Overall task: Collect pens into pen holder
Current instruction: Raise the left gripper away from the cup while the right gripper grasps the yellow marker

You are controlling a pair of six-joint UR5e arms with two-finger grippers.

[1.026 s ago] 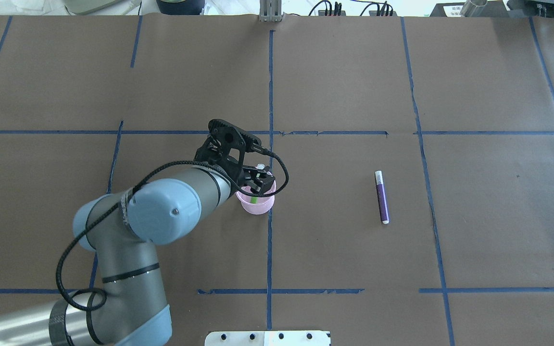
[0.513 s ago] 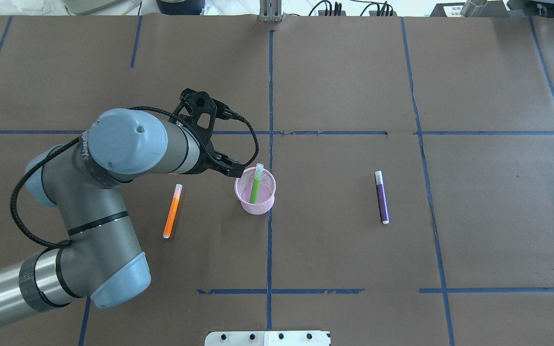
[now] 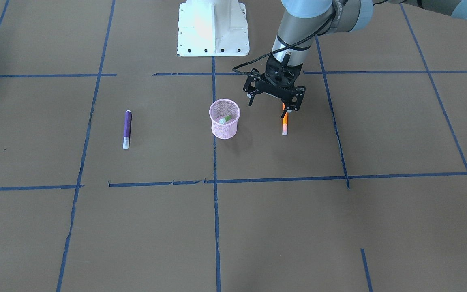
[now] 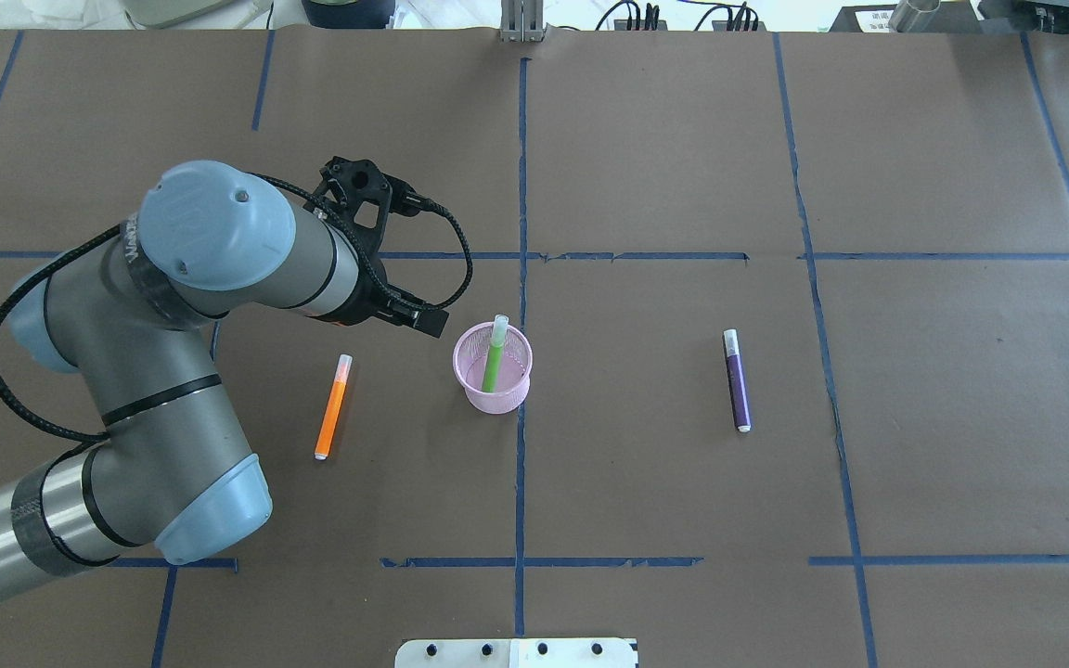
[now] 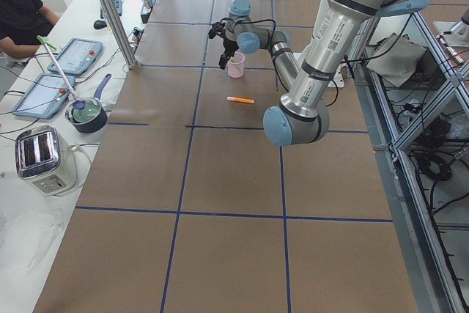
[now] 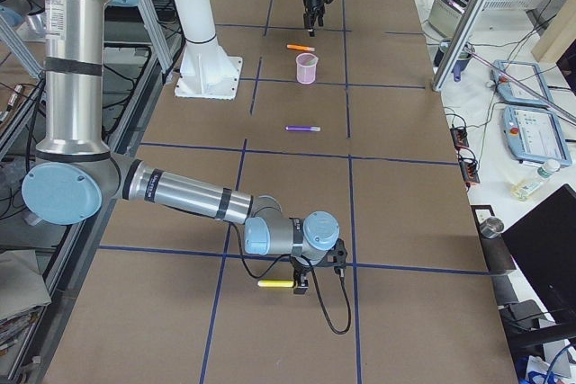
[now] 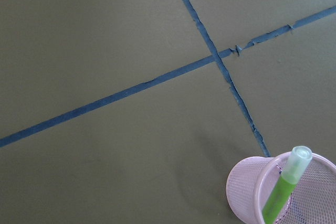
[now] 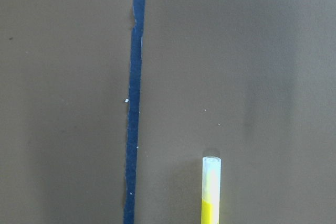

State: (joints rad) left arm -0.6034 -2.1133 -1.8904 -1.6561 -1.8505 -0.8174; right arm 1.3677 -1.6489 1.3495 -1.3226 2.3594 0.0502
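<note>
Left end effector (image 3: 274, 104), seen from across the surface (image 3: 339, 227), hangs with its fingers spread wide and nothing between them. It is above the space between the pink pen holder and the orange pen (image 3: 285, 123), which lies flat on brown paper crossed with blue tape. Near the surface's middle stands the pink pen holder (image 3: 224, 126) with the green pen (image 3: 225, 119) leaning inside. The purple pen (image 3: 127, 127) lies well apart on the holder's other side.

From overhead, the arm's wrist hides most of that end effector.

The left-end view shows a toaster (image 5: 44, 159) on a side bench.

From the right end, the right end effector (image 6: 306, 278) sits low at one end of a yellow pen (image 6: 274, 283) near that end of the surface. Whether it is open cannot be told.

The left wrist view catches the holder and green pen, cut off at its bottom corner.

The right wrist view shows only the yellow pen's pale tip.
</note>
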